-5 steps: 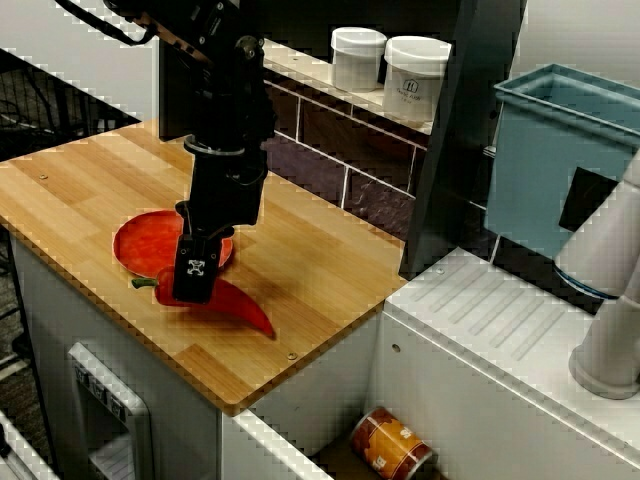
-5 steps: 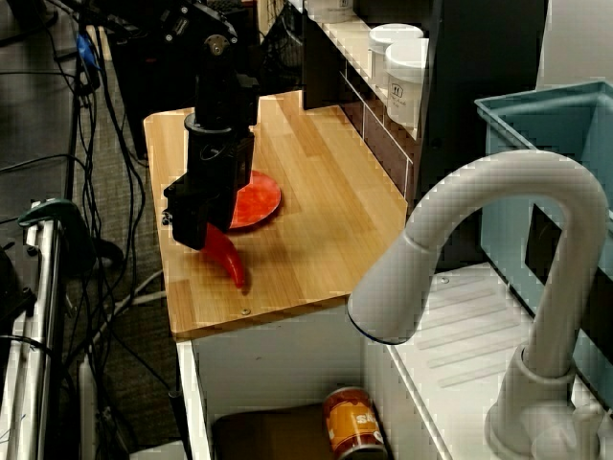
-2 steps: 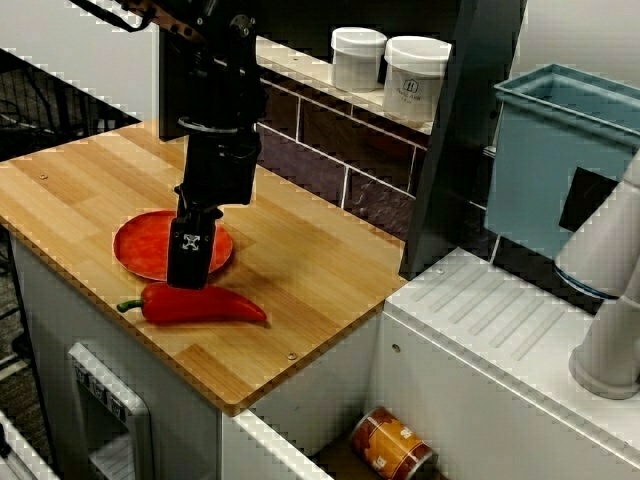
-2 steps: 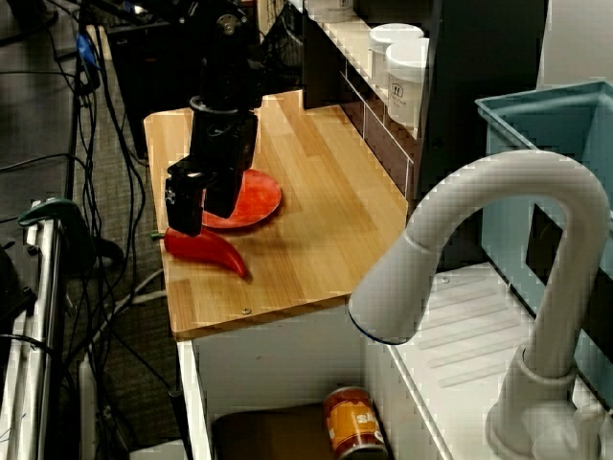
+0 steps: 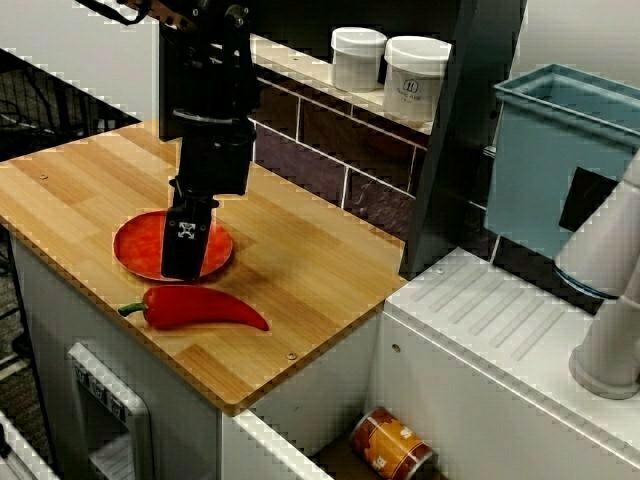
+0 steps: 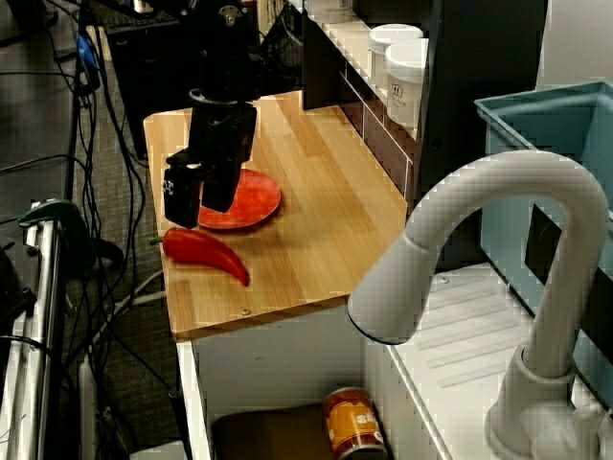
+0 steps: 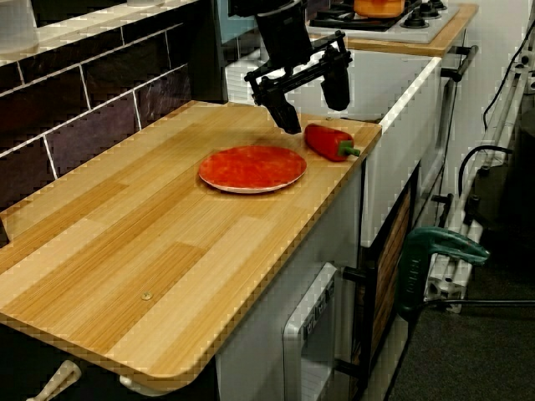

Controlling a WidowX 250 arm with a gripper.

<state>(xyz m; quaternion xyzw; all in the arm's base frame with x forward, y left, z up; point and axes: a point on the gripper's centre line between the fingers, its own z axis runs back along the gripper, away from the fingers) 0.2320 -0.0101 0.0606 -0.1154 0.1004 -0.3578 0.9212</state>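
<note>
**Front view, read from the left.** The light wooden surface point(image 5: 70, 175) carries a round red plate point(image 5: 135, 245). All positions below are given relative to that plate.

**Black pincer point(image 5: 182, 268).** It hangs upright over the plate's front edge, clear of it. The view along the surface shows the pincer point(image 7: 315, 119) spread wide and holding nothing. One finger stands toward the plate and the other above the pepper.

**Glossy red pepper with a green stem point(image 5: 195, 307).** It lies flat just in front of the plate, between it and the surface's front edge. The stem points left and the tapered tip points right. A narrow strip of wood shows between pepper and plate, so they do not touch. In the view past the tap, the pepper point(image 6: 204, 254) lies below and slightly forward of the pincer point(image 6: 197, 213).

**Handling, as judged.** The pepper is probably light and hollow. Its skin looks firm but liable to dent under a hard squeeze. The waxy, curved skin looks slippery, and the body may roll. The best hold is across the thick shoulder near the stem, not at the thin tip.

**Right of the plate.**
- Behind it, two white lidded jars point(image 5: 358, 58) stand on a ledge.
- Farther right are a blue plastic bin point(image 5: 560, 170) and a white tap point(image 5: 610, 300).
- Below and to the right, an orange tin point(image 5: 390, 445) lies on its side.
</note>
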